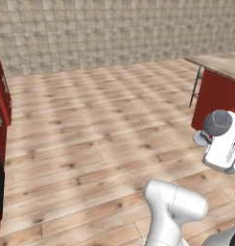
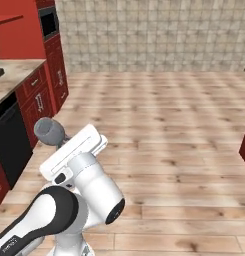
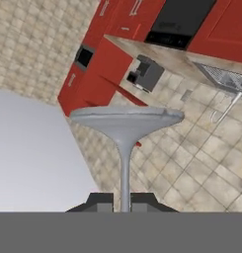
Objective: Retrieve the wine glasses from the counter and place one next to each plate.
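**Dark glass gripped by its stem, carried over open floor**

In the left base view we see the wine glass (image 1: pixel 216 124), its smoky-grey bowl dark and rounded, sticking out from the white hand at the right edge, with its round foot showing just below and to the left of the bowl. It hangs above the wooden floor (image 1: pixel 90 144), near the red side of the bar top (image 1: pixel 219 62). Red cabinets (image 1: pixel 1 110) line the left edge.

In the right base view we find the same glass (image 2: pixel 49 131) at the far end of the hand, left of centre, lying tilted over the floor (image 2: pixel 169 125). The counter (image 2: pixel 14 75) with its red drawer fronts stands to the left, well apart from the glass.

In the hand view we look along the gripper (image 3: pixel 123 201): its two dark fingertips (image 3: pixel 100 201) are pressed against the thin stem from either side, clamping the glass (image 3: pixel 125 123). Behind it lie the tiled wall (image 3: pixel 201 153), the counter (image 3: pixel 167 57) and a sink (image 3: pixel 223 76)
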